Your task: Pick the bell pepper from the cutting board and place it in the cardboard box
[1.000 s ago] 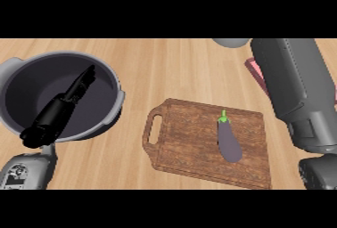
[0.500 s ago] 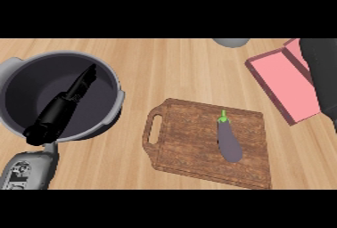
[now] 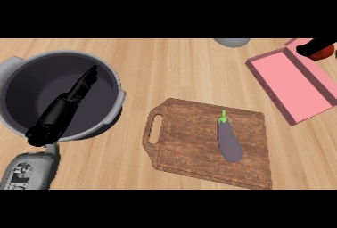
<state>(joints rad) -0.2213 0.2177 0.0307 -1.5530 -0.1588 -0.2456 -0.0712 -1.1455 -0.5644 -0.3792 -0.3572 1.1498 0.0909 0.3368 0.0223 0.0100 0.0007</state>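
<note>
- Left hand (image 3: 66,109): black, at the left of the frame, extended up and to the right over the pot's opening. Fingers straight, holding nothing. Its grey forearm (image 3: 30,169) enters from the lower left corner.
- Right hand (image 3: 314,46): only a small black part shows at the upper right edge. Finger position cannot be determined. A red object (image 3: 324,53) sits against it at the frame edge; what it is cannot be told.
- Pot (image 3: 112,113): grey, dark interior, at the left, under the left hand.
- Box (image 3: 293,84): pink, open, at the upper right, just below the right hand.
- Cutting board (image 3: 191,147): brown wood, with a handle slot, lower centre.
- Eggplant (image 3: 229,139): 1 purple vegetable with a green stem, lying on the right part of the board.
- Grey object (image 3: 232,42): partly visible at the top edge.
</note>
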